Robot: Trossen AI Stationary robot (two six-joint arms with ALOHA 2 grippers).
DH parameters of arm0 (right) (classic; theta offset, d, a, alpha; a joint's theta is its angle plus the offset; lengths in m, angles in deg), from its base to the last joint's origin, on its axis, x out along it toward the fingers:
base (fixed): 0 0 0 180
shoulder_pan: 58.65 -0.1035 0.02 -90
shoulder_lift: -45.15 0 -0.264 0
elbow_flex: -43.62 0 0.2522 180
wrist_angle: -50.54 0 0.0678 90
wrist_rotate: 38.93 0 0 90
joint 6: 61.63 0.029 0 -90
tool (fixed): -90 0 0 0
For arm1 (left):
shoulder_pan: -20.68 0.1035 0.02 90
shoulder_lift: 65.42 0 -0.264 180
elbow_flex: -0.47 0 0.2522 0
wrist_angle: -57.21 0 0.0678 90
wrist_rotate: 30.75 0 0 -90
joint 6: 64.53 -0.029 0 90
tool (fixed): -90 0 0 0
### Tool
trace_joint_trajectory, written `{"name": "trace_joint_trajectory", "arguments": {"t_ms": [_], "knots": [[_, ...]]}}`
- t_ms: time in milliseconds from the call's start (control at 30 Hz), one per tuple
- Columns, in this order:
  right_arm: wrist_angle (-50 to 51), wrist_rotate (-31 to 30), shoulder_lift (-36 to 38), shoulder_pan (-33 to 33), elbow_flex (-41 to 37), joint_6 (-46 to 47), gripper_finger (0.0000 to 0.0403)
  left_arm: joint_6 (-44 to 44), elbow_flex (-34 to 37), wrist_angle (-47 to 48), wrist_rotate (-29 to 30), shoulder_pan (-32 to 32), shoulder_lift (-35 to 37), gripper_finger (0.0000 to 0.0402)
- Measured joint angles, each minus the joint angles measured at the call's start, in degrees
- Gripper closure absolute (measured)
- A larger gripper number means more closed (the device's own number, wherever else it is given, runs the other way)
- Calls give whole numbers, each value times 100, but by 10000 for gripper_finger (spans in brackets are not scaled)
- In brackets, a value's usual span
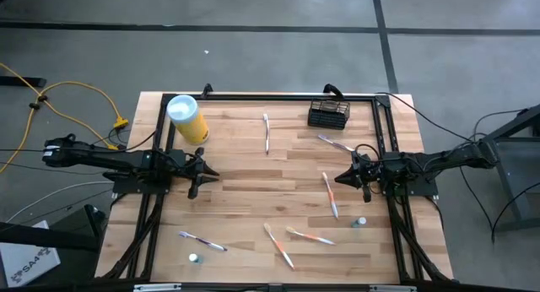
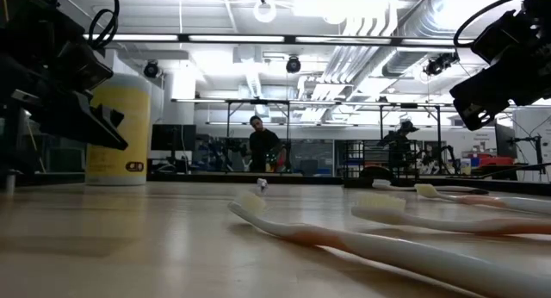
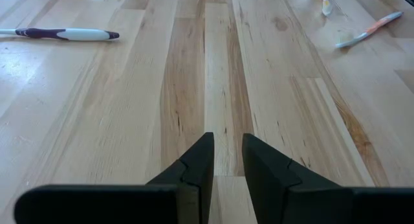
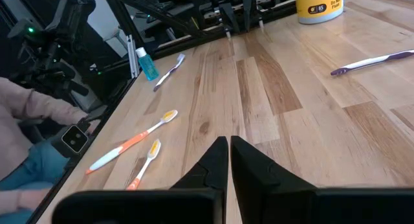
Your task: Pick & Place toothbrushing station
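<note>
The black wire-mesh basket [image 1: 328,114] stands untouched at the bench's [image 1: 245,199] far edge, toward my right side.

Just beside the basket, nearer me, lies a toothbrush [image 1: 335,143]; well apart from the basket, along the same far edge toward my left, stands the yellow canister with a white lid [image 1: 187,118]. My right pincer [image 1: 344,179] hovers over the wood on the near side of the basket, fingers pressed together and empty. My left pincer [image 1: 201,173] hangs far from the basket, below the canister, its fingers [image 3: 194,172] a narrow gap apart, gripping nothing. More toothbrushes lie scattered nearer the front, among them an orange-handled one [image 1: 310,235] and a purple-and-white one [image 1: 202,240].
</note>
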Motion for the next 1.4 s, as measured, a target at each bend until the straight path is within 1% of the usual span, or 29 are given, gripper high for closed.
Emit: {"name": "trace_joint_trajectory", "arguments": {"t_ms": [1000, 1200, 1400], "knots": [[0, 0, 0, 2, 0, 20, 392, -2, 0, -1, 0, -1, 1, 325], [0, 0, 0, 2, 0, 826, 392, -1, 0, -1, 2, -1, 2, 325], [0, 0, 0, 2, 0, 866, 392, -2, 0, 0, 0, -2, 0, 325]]}}
